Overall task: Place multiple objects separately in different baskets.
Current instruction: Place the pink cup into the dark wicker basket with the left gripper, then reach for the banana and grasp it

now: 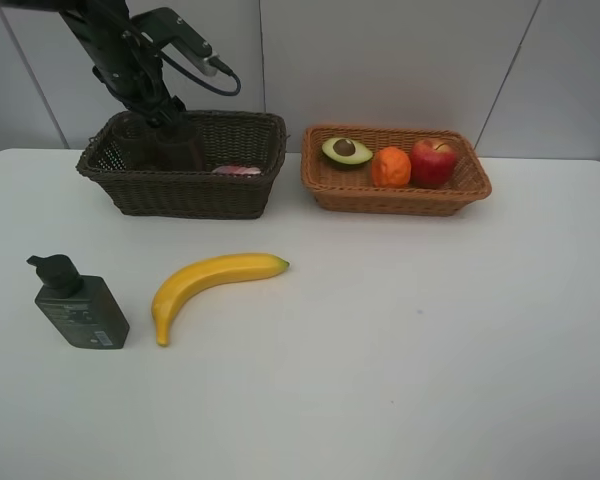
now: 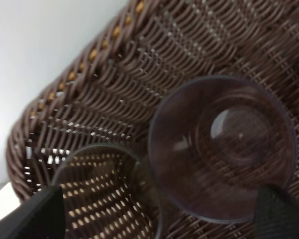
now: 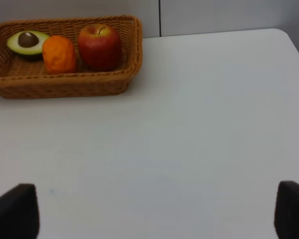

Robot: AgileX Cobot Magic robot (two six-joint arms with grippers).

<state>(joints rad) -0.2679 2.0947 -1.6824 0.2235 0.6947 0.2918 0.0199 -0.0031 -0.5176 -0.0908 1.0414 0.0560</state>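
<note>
1. The left gripper is hanging over the left end of the dark brown basket, with its jaws spread wide and nothing pinched between them.
2. Right under it, the two translucent brownish-pink cups are standing upright on the basket floor, side by side. One cup is sitting nearer the basket's middle, and the other cup is sitting closer to the corner. Their rims are overlapping in the wrist view, so I cannot tell if they are touching.
3. The small pink white-capped bottle is lying farther right in the same basket, only partly showing above the wall.
4. The right gripper is hovering with its jaws wide apart, gripping nothing, above a bare stretch of the white counter.
5. The light orange-brown basket is sitting just right of the dark one with a narrow gap between them. It is holding the halved avocado, the orange and the red apple in a row.
6. The yellow banana is lying on the counter in front of the dark basket. The dark green pump bottle is sitting near its left side, apart from it.
</note>
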